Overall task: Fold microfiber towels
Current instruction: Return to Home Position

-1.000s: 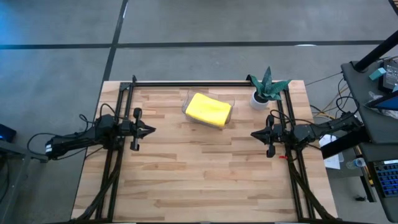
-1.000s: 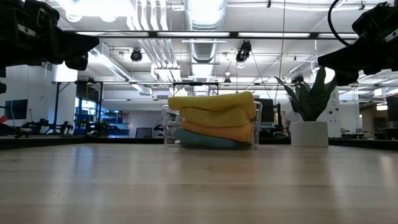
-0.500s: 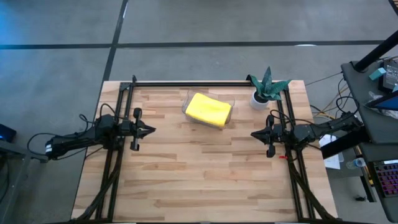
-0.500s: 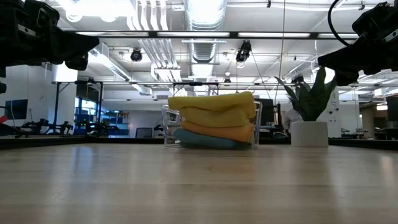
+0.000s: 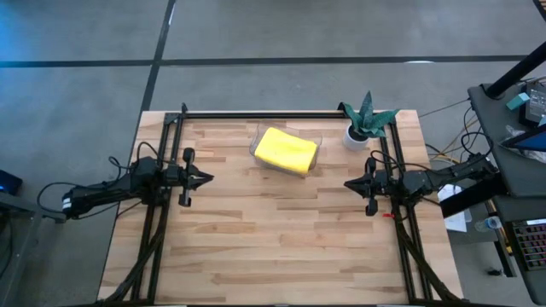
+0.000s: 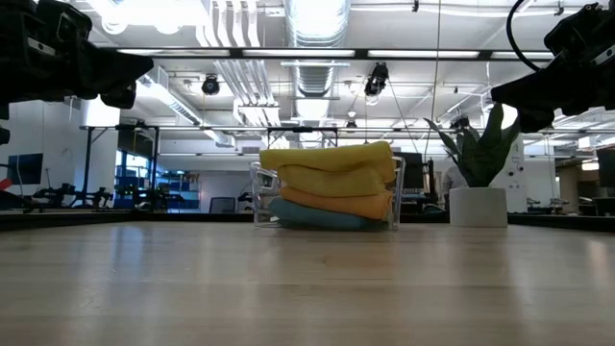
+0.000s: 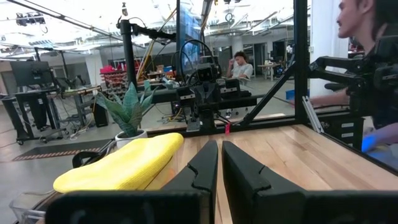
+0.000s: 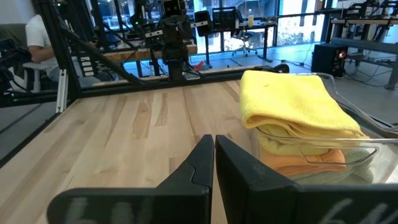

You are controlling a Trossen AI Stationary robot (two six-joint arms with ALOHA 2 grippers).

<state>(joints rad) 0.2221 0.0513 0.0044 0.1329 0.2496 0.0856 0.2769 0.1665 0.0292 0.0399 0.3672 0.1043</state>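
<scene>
- A pale wooden table (image 5: pixel 281 247) stands on a grey floor; the low view shows a workshop with ceiling ducts behind it.
- The towels (image 6: pixel 332 187) lie folded in one stack at 12 o'clock from the table's middle: a yellow towel (image 5: pixel 287 150) on top, a second yellow towel (image 6: pixel 336 180) beneath, then an orange towel (image 6: pixel 338 203), then a turquoise towel (image 6: pixel 312 216).
- The stack sits inside a clear tray (image 6: pixel 257 192) and rises above its rim.
- A potted plant (image 5: pixel 365 119) stands at 2 o'clock from the tray, apart from it.
- The left gripper (image 5: pixel 207 178) hangs at 8 o'clock from the tray, fingers drawn to a thin slit, holding nothing.
- The right gripper (image 5: pixel 348 183) hangs at 4 o'clock, fingers likewise nearly touching, empty.
</scene>
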